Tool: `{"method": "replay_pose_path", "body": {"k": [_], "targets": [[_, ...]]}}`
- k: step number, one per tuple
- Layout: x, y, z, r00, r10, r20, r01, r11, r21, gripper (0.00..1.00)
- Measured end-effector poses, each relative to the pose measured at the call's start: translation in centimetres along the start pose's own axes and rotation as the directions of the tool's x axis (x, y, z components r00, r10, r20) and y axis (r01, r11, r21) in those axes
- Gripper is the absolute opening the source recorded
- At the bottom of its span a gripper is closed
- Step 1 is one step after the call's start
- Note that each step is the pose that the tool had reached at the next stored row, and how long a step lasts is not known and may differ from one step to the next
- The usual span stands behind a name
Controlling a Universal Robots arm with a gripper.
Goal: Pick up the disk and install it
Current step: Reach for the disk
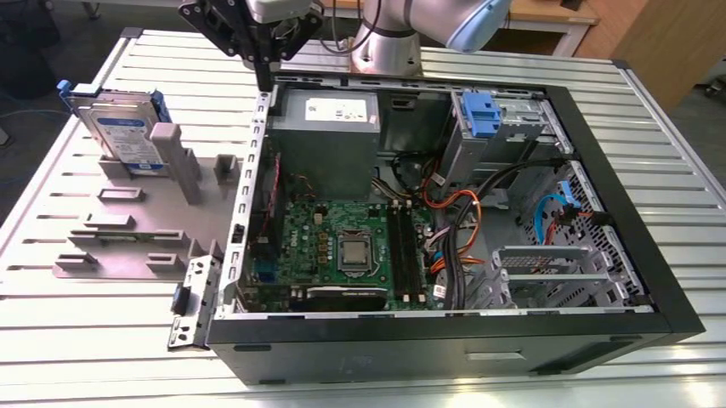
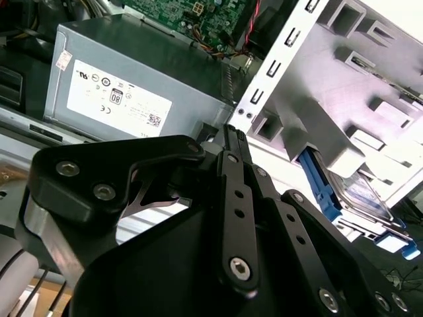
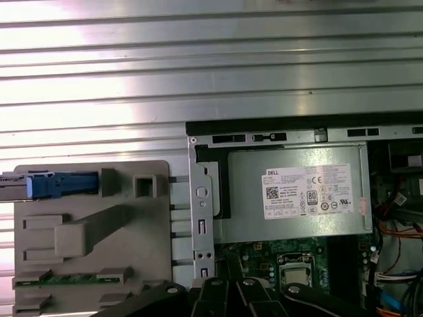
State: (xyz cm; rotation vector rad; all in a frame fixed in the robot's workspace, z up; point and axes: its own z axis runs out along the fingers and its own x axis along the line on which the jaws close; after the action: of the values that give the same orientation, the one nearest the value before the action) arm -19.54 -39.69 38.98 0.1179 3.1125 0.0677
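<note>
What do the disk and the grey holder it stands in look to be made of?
The disk looks like a silver metal body, probably aluminium by its dull sheen, under a paper-like label; its blue rails look like moulded plastic. The holder looks like matte grey plastic: no glint.

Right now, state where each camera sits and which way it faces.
Exterior view: off the arm, looking down on the case, disk and the arm with its gripper.
First wrist view: on the arm, facing straight down at power supply and disk; gripper in foreground.
Second wrist view: behind the gripper, looking along it toward the power supply.
All share the disk.
</note>
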Motion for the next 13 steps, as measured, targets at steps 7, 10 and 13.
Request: {"method": "replay_pose_path", "body": {"k": [7,10,13], "targets": [[0.73,0.41,0.02,1.0,0.0,0.0,0.0,1.0,0.0,0.11],[1.21,0.54,0.03,1.0,0.0,-0.0001,0.0,1.0,0.0001,0.11],[1.54,0.62,0.03,1.0,0.0,0.0,0.0,1.0,0.0001,0.11]]}}
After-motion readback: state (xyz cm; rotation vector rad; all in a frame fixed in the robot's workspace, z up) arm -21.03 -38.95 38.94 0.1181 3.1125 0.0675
